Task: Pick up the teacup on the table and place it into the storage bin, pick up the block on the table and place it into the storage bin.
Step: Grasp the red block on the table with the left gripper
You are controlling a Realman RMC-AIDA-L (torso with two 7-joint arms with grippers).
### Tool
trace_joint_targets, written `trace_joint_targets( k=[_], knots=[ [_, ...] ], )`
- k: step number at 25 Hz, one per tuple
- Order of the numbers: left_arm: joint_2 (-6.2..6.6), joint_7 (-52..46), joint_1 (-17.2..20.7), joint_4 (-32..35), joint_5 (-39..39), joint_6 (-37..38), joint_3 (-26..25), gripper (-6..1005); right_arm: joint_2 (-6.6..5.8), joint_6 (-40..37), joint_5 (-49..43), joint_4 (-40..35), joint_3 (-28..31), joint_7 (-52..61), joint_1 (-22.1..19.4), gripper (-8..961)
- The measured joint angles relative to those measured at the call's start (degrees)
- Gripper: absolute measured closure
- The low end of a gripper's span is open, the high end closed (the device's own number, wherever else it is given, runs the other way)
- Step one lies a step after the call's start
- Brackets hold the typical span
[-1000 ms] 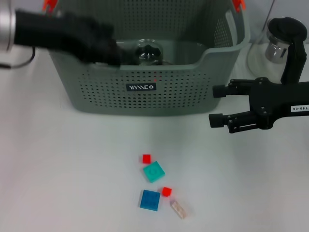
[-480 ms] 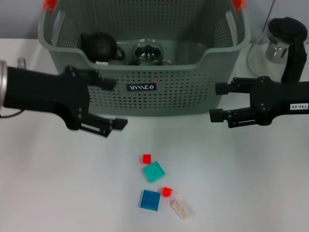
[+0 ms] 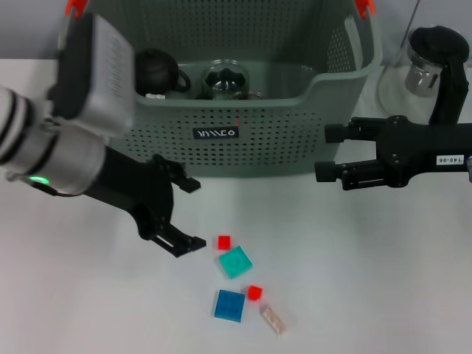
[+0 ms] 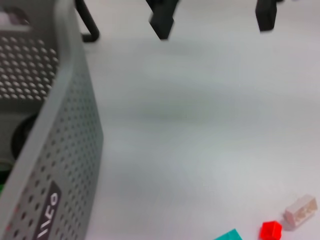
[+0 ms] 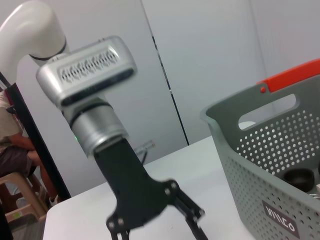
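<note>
storage bin (image 3: pixel 221 140) behind | 5 blocks (image 3: pixel 234 262) before (teapot (image 3: pixel 155 71) inside)

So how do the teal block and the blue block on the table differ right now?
The teal block is lighter in colour and sits nearer the bin; the blue block is darker and lies nearer the robot. The teal block is turned at more of an angle than the blue one. Both are flat square blocks on the table, neither held by a pincer.
</note>
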Motion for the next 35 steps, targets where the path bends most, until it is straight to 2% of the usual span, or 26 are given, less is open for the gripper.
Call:
trace_joint_targets(
  k=[9,19,35],
  knots=[
    [-0.04,-2.5,-2.7,-4.8,5.2,-7.1,11.0,66,-0.04,0.3,0.0,0.2,0.7,0.0,-0.5,12],
    [0.28,-1.6,-7.1,-11.3,10.8,-13.2,20.0,66,0.15,0.6,-0.1,0.3,0.7,-0.4,-0.4,11],
    [-0.07,-0.9,-7.7,-11.8,11.1,-17.0,24.6,67,0.48,0.3,-0.1,0.3,0.7,-0.7,-0.5,11]
  ],
)
